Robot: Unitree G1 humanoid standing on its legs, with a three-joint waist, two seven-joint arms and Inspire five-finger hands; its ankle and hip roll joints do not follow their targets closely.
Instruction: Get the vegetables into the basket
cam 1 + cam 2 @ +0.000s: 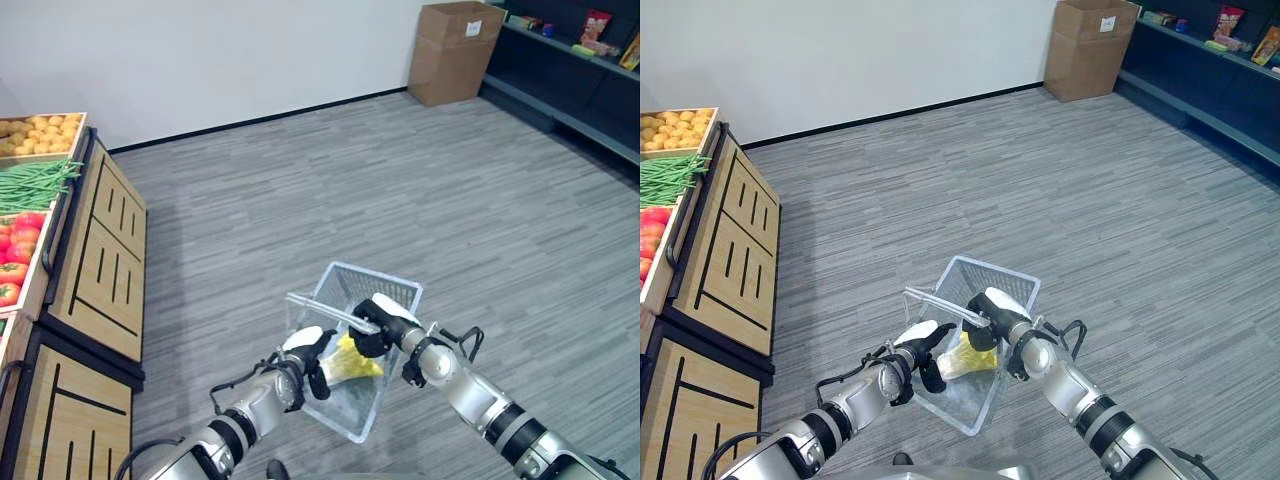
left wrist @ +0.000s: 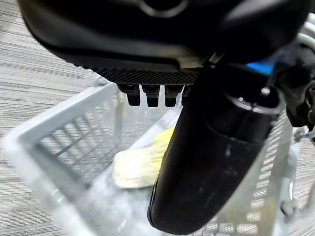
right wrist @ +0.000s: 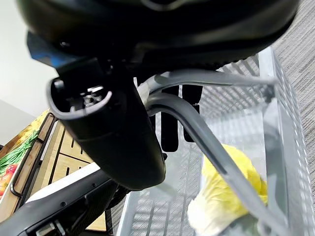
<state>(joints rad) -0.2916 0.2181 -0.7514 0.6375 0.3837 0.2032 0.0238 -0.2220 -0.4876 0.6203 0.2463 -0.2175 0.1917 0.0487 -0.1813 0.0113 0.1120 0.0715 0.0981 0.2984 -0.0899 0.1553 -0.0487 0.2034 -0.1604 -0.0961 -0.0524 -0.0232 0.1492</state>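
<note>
A pale wire basket (image 1: 392, 284) hangs in front of me above the grey floor. My right hand (image 1: 378, 322) is shut on its grey handle (image 3: 206, 142), which runs between thumb and curled fingers in the right wrist view. A yellow-white leafy vegetable (image 1: 352, 365) lies inside on the basket's bottom, seen also in the left wrist view as a pale vegetable (image 2: 135, 167). My left hand (image 1: 305, 362) hovers at the basket's left rim just above that vegetable, open, holding nothing. Its thumb (image 2: 211, 162) stands over the basket's inside.
A wooden produce stand (image 1: 100, 250) runs along the left, holding potatoes (image 1: 40, 132), green beans (image 1: 35, 183) and tomatoes (image 1: 15, 250). A cardboard box (image 1: 455, 50) stands by the far wall, and dark shelving (image 1: 580, 70) lines the right. Open floor lies ahead.
</note>
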